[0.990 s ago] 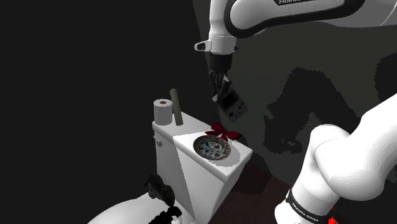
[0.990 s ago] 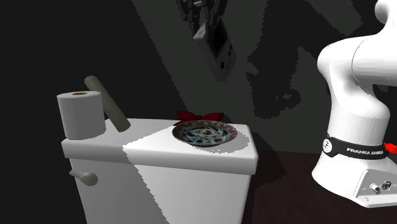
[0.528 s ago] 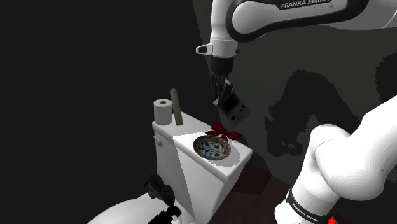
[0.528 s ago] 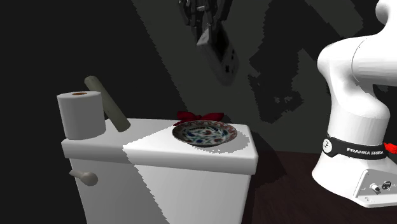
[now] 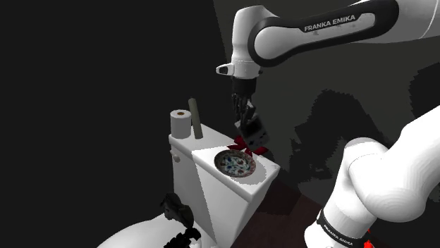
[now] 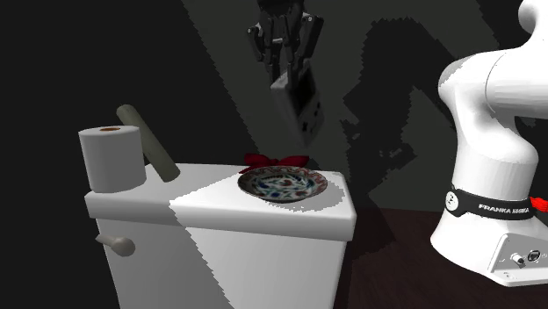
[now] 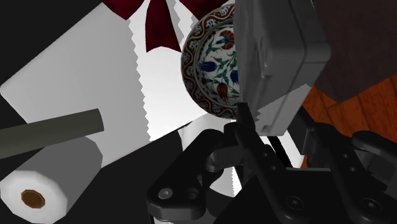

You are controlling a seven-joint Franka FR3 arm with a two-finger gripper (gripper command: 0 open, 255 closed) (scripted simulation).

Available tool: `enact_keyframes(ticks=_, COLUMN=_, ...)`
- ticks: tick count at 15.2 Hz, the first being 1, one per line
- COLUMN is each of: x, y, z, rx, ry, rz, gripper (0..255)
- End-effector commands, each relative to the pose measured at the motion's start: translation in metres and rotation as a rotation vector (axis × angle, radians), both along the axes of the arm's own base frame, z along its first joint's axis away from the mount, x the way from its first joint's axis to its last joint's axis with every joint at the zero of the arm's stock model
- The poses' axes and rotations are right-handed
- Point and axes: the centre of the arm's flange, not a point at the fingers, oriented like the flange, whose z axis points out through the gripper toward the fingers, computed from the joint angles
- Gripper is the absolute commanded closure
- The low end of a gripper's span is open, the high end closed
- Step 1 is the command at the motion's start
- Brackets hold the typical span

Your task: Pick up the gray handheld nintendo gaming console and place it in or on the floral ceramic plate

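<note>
**Shoulder view.** The hand (image 5: 245, 113) points down from the arm and is clamped on the upper end of the grey console (image 5: 256, 132). The console hangs tilted in the air below it. Its lower end shows in front of the red bow (image 5: 248, 146), just above and behind the plate (image 5: 235, 163). The plate lies on the toilet's tank lid (image 5: 204, 149), near the lid's end closest to the robot's base. A paper roll (image 5: 181, 124) and a leaning stick (image 5: 196, 118) stand at the other end, well apart from the plate.

**Second exterior view.** The hand (image 6: 285, 70) holds the console (image 6: 299, 105) by its top. A clear gap of air separates the console's low corner from the plate (image 6: 282, 183), which is directly beneath it. The bow (image 6: 274, 160) touches the plate's far rim. Bare lid (image 6: 211, 200) runs between the plate and the roll (image 6: 111, 158) with the stick (image 6: 147, 143). The lid's edge falls away just past the plate on this view's right. A dark wall stands behind the tank.

**Wrist view.** The console (image 7: 273, 63) is clasped between the black fingers (image 7: 245, 143) and runs away from the hand, covering one side of the plate (image 7: 213, 70). The bow (image 7: 159, 19) lies beyond the plate. The roll (image 7: 51, 181) and stick (image 7: 51, 133) sit apart on the lid. Brown floor (image 7: 347, 105) shows past the lid's edge.
</note>
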Motion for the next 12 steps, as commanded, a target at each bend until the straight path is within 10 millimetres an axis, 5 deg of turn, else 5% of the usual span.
enact_keyframes(ticks=1, x=0.0, y=0.0, z=-0.01, rx=0.0, ry=-0.001, rz=0.0, gripper=255)
enact_keyframes(ticks=7, x=0.0, y=0.0, z=-0.045, rx=0.0, ry=-0.001, rz=0.0, gripper=255)
enact_keyframes(ticks=12, x=0.0, y=0.0, z=-0.045, rx=0.0, ry=-0.001, rz=0.0, gripper=255)
